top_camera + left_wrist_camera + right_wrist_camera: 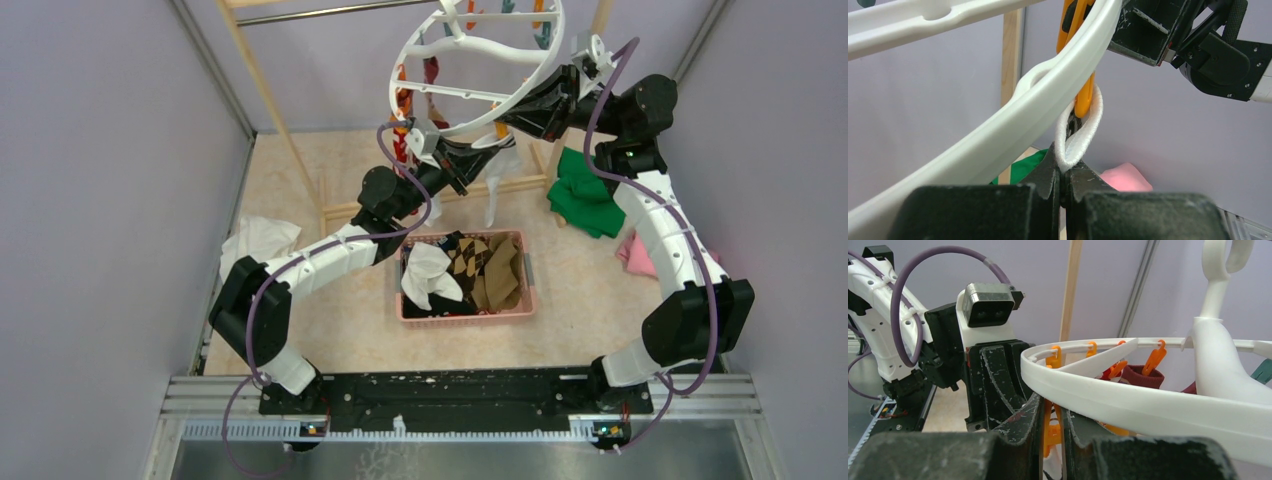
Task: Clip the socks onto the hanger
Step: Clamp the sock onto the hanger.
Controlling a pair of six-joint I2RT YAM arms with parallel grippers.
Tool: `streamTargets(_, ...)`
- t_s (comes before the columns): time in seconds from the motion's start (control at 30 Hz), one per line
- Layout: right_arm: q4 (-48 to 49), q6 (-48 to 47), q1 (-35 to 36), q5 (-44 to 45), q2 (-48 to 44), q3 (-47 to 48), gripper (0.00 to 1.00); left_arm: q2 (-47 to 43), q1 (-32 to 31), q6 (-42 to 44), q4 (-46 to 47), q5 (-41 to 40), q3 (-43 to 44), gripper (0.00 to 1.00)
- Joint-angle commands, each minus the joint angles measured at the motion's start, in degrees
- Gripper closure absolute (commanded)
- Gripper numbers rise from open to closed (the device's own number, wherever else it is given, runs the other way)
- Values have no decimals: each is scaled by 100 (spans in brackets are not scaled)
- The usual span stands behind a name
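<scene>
The hanger (480,60), a round white ring with orange pegs, hangs at the top centre. My left gripper (1064,170) is shut on the cuff of a white sock (1080,132) and holds it up to the tip of an orange peg (1083,95) under the ring (998,135). In the top view the white sock (497,190) hangs below my left gripper (495,150). My right gripper (1052,410) is shut on that orange peg (1052,427) just under the ring (1148,400). A maroon sock (1143,375) and a red striped sock (402,140) hang clipped.
A pink basket (528,290) on the floor holds brown argyle and white socks. A green cloth (583,195) and a pink cloth (635,255) lie at the right, a white cloth (258,240) at the left. The wooden rack frame (270,90) stands behind.
</scene>
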Motion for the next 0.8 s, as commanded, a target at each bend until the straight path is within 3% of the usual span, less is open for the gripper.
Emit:
streamTargets(0.0, 8, 28, 54, -80, -158, 27, 89, -98, 10, -116, 527, 3, 161, 100)
streamTargets(0.17, -13, -1, 56, -52, -155, 30, 86, -88, 5, -178, 617, 68, 144, 100)
streamTargets(0.43, -53, 0, 49, -33, -170, 41, 55, -72, 3, -193, 619, 64, 134, 100)
streamTargets(0.6, -73, -1, 50, -26, -210, 55, 46, -79, 8, -213, 610, 23, 128, 99)
streamTargets(0.67, -81, 20, 54, -28, -233, 39, 42, -107, 9, -237, 609, -19, 104, 94)
streamTargets(0.77, -74, 17, 42, -48, -296, -17, 38, -201, 6, -271, 563, -92, 26, 73)
